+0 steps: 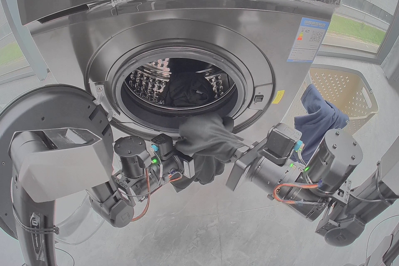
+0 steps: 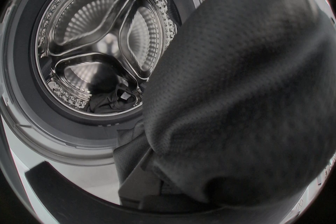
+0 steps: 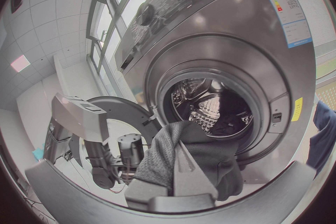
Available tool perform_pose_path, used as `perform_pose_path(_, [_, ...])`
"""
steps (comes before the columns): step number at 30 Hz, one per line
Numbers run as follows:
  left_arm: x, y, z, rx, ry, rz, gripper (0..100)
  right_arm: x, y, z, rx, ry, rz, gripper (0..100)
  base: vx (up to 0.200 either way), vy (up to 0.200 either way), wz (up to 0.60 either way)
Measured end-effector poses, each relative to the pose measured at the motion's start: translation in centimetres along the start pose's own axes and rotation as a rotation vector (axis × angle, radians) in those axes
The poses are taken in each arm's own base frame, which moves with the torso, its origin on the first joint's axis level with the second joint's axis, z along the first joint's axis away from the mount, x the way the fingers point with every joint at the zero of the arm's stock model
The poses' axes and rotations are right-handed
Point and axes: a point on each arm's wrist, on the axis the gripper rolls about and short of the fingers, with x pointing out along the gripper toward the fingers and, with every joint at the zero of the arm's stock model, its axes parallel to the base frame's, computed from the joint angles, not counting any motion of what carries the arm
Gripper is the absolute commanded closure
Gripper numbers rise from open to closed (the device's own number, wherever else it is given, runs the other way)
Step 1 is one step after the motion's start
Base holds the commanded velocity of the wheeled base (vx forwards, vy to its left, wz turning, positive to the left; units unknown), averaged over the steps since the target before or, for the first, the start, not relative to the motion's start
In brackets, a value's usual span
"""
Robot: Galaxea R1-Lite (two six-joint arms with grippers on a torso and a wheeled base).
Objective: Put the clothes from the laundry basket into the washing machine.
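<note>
A dark grey garment (image 1: 208,136) hangs in front of the lower rim of the washing machine's round opening (image 1: 124,113), held between my two arms. My right gripper (image 1: 237,152) is shut on its edge; in the right wrist view the cloth (image 3: 210,154) wraps around my right gripper (image 3: 183,168). The garment (image 2: 245,95) drapes over my left gripper (image 1: 193,165) and hides its tip. A black piece of clothing (image 1: 187,90) lies inside the steel drum (image 2: 87,25). The beige laundry basket (image 1: 349,92) stands on the right with a blue garment (image 1: 318,121) hanging over its rim.
The washer door (image 1: 50,113) stands swung open on the left, close to my left arm. Grey floor (image 1: 199,229) lies in front of the machine. Windows run behind and beside the washer.
</note>
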Motion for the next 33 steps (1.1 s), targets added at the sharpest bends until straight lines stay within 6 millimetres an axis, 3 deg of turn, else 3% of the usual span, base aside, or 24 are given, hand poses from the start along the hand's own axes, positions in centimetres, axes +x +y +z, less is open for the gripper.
perform_pose_path(6, [-1.4,-0.1,2.6,-0.025,-0.045,0.005,100,-0.2,-2.6,0.5,-0.012,-0.013,-0.08,100,0.0,0.0,0.0])
perform_pose_path(11, [-3.6,-0.7,4.8,-0.033,-0.067,-0.002,100,-0.6,-4.1,0.1,-0.019,0.008,-0.126,100,0.0,0.0,0.0])
perform_pose_path(24, [-7.6,-2.8,8.0,-0.034,-0.116,-0.046,100,0.1,-3.5,-3.2,0.012,0.106,-0.113,100,0.0,0.0,0.0])
perform_pose_path(25, [-7.8,-2.8,8.1,-0.034,-0.118,-0.046,100,0.1,-3.4,-3.4,0.013,0.108,-0.11,0,0.0,0.0,0.0])
perform_pose_path(33, [-8.9,-3.0,8.5,-0.033,-0.119,-0.049,100,-0.8,-2.4,-4.0,0.028,0.154,-0.077,0,0.0,0.0,0.0])
